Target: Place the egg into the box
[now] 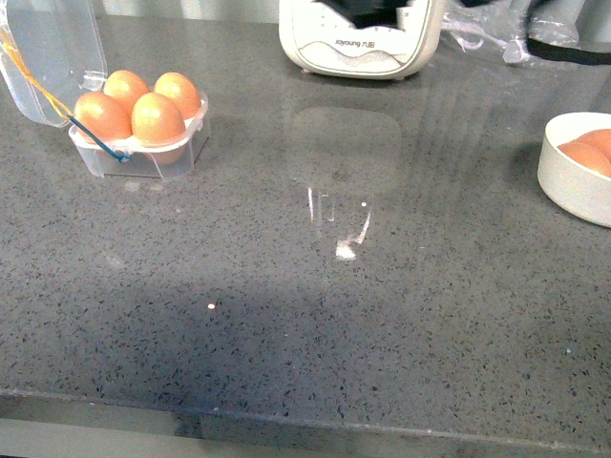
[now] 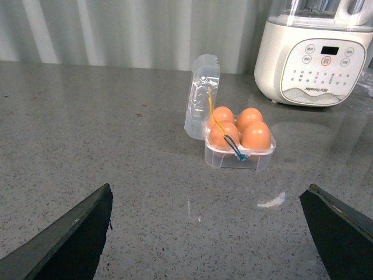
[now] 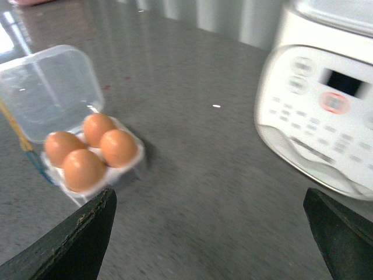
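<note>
A dark grey speckled table fills the front view; part of an arm shows, dark and blurred, across its top edge toward the right. At the far left stands the box, a small clear plastic case. Its lid is open and stands upright on the box's left side. A thin yellow band runs across the lid, and a blue band hangs over the box's near edge. Four brown eggs fill all four slots, one in each, touching or nearly touching. They look alike, and we cannot tell one from another.

At the far middle of the table stands a white appliance with a control panel; its pale reflection lies on the table in front of it. At the right edge sits a round white bowl, well apart from the box, holding other eggs, also brown and partly cut off by the frame.

In the left wrist view, the left gripper hangs above the table with its jaws spread wide and nothing between them. The box stands beyond them, apart from both.

The right wrist view is blurred. The right gripper also has its jaws spread wide, holding nothing. The box and the appliance lie beyond, clear of the jaws.
</note>
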Robot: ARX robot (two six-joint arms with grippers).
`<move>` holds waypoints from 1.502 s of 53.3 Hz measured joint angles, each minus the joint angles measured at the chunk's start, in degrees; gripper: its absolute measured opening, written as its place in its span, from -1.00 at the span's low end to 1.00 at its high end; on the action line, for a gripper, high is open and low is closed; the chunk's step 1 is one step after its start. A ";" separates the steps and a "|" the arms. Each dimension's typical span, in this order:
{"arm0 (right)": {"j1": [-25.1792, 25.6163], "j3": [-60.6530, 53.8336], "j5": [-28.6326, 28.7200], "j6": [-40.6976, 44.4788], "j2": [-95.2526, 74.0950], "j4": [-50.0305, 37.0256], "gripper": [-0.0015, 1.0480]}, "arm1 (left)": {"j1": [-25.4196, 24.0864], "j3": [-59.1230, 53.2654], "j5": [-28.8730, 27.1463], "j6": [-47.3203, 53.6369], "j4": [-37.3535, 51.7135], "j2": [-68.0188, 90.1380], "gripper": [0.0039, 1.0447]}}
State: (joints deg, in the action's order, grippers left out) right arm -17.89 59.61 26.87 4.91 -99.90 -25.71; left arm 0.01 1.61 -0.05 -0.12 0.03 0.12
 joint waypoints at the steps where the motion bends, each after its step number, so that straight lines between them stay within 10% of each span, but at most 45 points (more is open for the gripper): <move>1: 1.20 -1.81 -0.46 -0.28 1.20 -1.01 0.86 | 0.00 0.00 0.00 -0.02 0.00 0.00 0.87; 10: 11.41 -14.08 -5.14 -1.38 10.01 -6.69 0.85 | 0.00 0.00 0.00 0.00 0.00 0.00 0.87; 16: 17.57 -29.03 -26.60 -3.80 17.92 -24.68 0.37 | 0.00 0.00 -0.09 0.00 0.00 0.00 0.87; 35: 17.90 -46.58 -26.84 -4.26 34.47 -26.10 -0.92 | 0.00 0.00 0.00 0.00 0.00 0.00 0.87; 80: 17.90 -59.08 -26.84 -4.31 63.25 -9.88 -0.94 | 0.00 0.00 0.00 0.00 0.00 0.00 0.87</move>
State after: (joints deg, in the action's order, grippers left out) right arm 0.01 0.54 0.03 0.60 -36.64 -35.59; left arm 0.01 1.61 -0.05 -0.12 0.03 0.12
